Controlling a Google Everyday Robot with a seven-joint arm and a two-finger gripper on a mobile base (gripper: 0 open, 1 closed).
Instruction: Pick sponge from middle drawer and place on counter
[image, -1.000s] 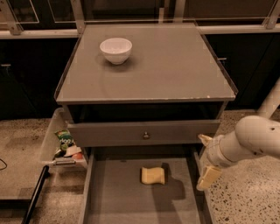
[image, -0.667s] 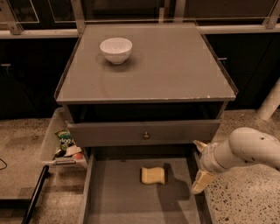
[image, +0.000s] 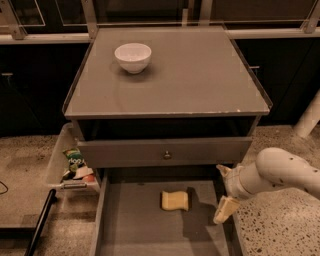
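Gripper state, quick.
Gripper: open, empty, at the drawer's right wall, right of the sponge.

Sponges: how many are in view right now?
1. The sponge lies flat on the floor of the open middle drawer; the gripper hovers by the drawer's wall at picture right. The shut drawer above could hide others.

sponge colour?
Pale yellow sponge on the grey drawer floor, clearest in the camera view. Gripper open, by the drawer's image-right wall.
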